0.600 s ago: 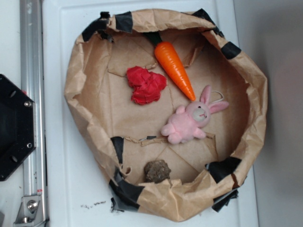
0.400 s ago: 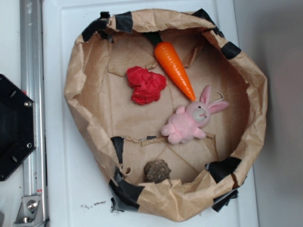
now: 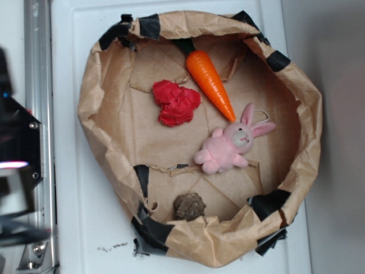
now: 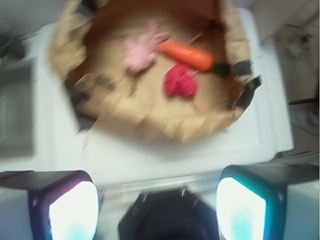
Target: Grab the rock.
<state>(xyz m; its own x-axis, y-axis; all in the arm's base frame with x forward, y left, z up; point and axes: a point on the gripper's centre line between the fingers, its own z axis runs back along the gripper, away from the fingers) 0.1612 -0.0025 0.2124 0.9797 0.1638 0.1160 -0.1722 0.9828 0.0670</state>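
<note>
A shallow basin (image 3: 94,108) formed from crumpled brown paper and patched with black tape is seen on a white surface (image 3: 85,222). The rock (image 3: 189,206), a small lumpy dark brown-grey stone, is found on the basin floor just inside the near rim, beside a strip of black tape (image 3: 149,228) at the near-left part of the rim. It is touched by nothing except the paper under it.

A pink plush bunny (image 3: 231,147) is laid toward the right side of the floor, well apart from the rock. An orange toy carrot (image 3: 210,82) is placed diagonally near the far rim, its tip pointing at the bunny's ears. A crumpled red paper wad (image 3: 175,102) is set just left of the carrot.

In the wrist view, which is heavily blurred, the gripper (image 4: 157,206) is seen at the bottom of the frame with its two fingers (image 4: 72,210) held wide apart and nothing between them. It is kept outside the basin, over the white surface and the metal rail. In that view the rock cannot be made out. A blurred dark part of the arm (image 3: 14,188) is visible at the left edge of the exterior view.
</note>
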